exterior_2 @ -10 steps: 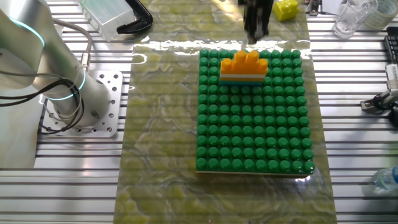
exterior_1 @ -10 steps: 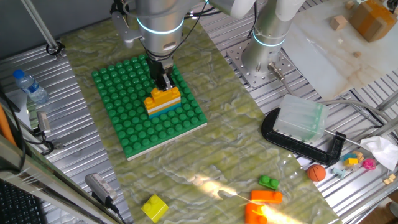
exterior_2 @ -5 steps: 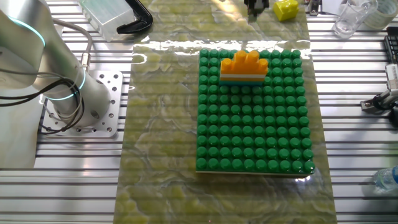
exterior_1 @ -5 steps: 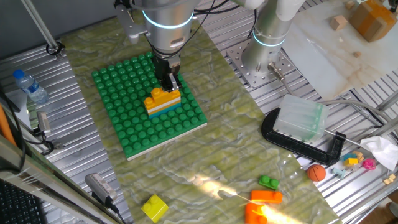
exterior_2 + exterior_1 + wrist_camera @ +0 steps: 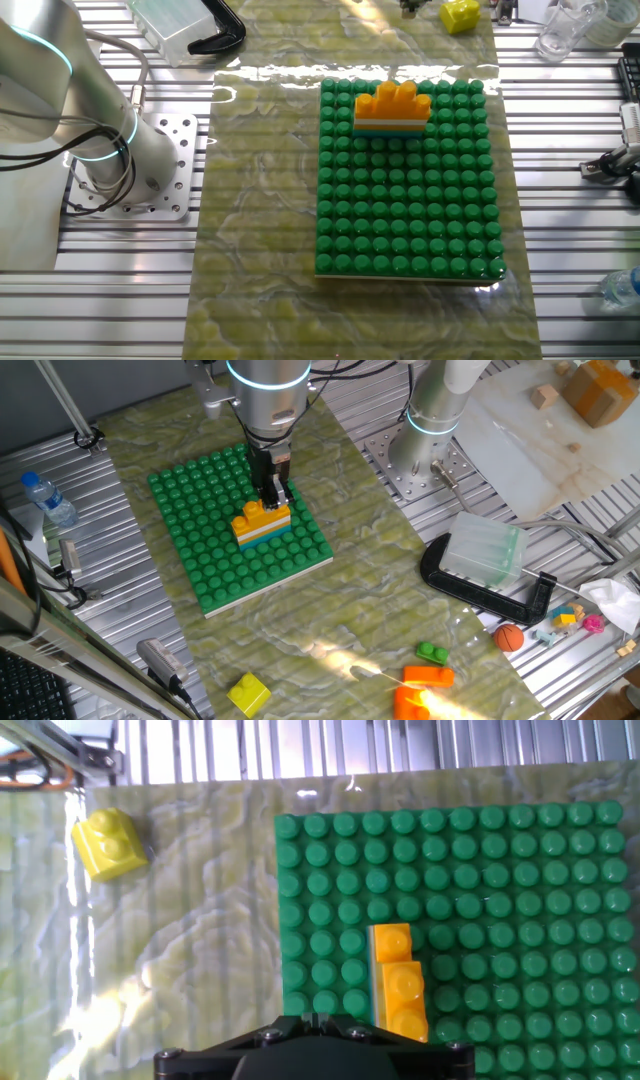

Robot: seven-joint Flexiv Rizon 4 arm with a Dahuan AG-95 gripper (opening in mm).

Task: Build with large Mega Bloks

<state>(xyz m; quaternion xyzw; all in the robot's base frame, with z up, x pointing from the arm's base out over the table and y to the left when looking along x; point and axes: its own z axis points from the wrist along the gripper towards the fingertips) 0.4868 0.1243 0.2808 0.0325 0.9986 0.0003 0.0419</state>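
A small stack of Mega Bloks point(image 5: 262, 523) stands on the green studded baseplate point(image 5: 215, 565): orange bricks on top, with white and cyan layers under them. The other fixed view shows the same stack point(image 5: 392, 108) near the plate's far edge, and in the hand view its orange top point(image 5: 400, 982) lies low in the frame. My gripper point(image 5: 273, 496) hangs well above the stack, apart from it, fingers together and holding nothing. In the hand view only its tips point(image 5: 317, 1017) show.
Loose bricks lie off the plate: a yellow one point(image 5: 248, 693) point(image 5: 108, 843) point(image 5: 460, 15), a green one point(image 5: 432, 653) and an orange one point(image 5: 425, 678). A black clamp with a clear box point(image 5: 485, 555) sits right; a water bottle point(image 5: 47, 498) lies left. The arm's base point(image 5: 110, 150) stands beside the mat.
My gripper has lifted off the stack and drawn back upward; in the other fixed view it has almost left the top edge. The stack stays in place.
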